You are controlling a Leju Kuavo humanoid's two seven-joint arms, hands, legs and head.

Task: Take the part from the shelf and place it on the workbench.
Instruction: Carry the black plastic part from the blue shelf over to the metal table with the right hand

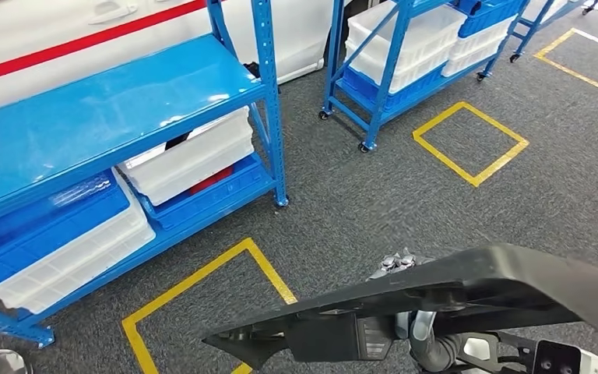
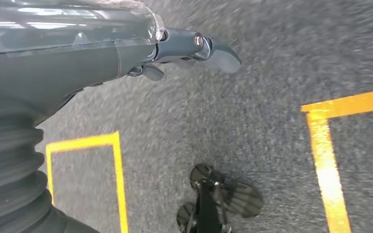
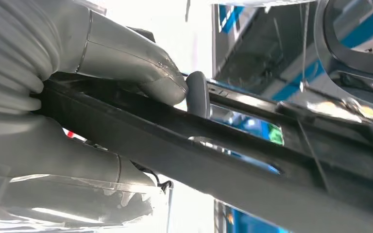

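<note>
The right hand [image 3: 126, 92] is gripping a long black part [image 1: 467, 292], its thumb and fingers clamped around the bar of the part, as the right wrist view is showing close up. In the head view the part is lying across the lower right, held in the air above the grey carpet floor [image 1: 358, 202], with the hand's fingertips [image 1: 395, 262] showing just over its upper edge. The left hand [image 2: 189, 48] is hanging over the floor, holding nothing; its fingers are lying loosely together and slightly curled, though the blur is making their exact spread hard to tell. A blue shelf [image 1: 109, 117] is standing at the left, carrying white bins [image 1: 195, 160] and a blue bin [image 1: 54, 214] on its lower level. A second blue shelf [image 1: 389, 70] with white bins is standing further back. Yellow taped squares [image 1: 471, 144] are marking the floor, one near each shelf.
</note>
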